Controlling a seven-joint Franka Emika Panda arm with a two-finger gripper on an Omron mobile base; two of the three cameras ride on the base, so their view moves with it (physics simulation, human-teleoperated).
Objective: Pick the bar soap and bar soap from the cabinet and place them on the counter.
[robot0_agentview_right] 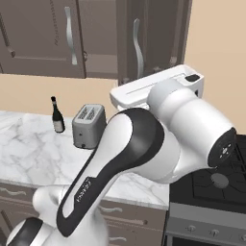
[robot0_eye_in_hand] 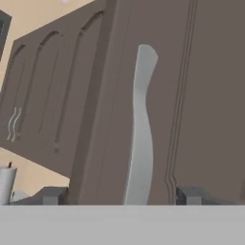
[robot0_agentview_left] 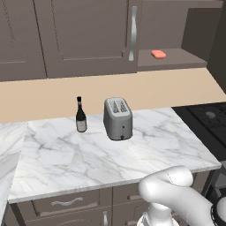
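A salmon-pink bar soap [robot0_agentview_left: 158,54] lies on the bottom shelf of the open cabinet [robot0_agentview_left: 88,35], at the upper right of the left base view. The white marble counter [robot0_agentview_left: 66,163] lies below it. In the hand view my gripper [robot0_eye_in_hand: 122,196] is open and faces the long curved silver handle [robot0_eye_in_hand: 141,129] of a cabinet door. Its fingertips [robot0_eye_in_hand: 52,195] stand wide apart on either side of the handle's lower end, not touching it. In the right base view my arm reaches up to the swung-out door's handle [robot0_agentview_right: 138,48].
A silver toaster [robot0_agentview_left: 118,118] and a dark bottle [robot0_agentview_left: 80,115] stand at the back of the counter. A black stove [robot0_agentview_left: 207,119] adjoins the counter on the right. Drawers with wavy handles [robot0_agentview_left: 66,202] run under the counter's front edge.
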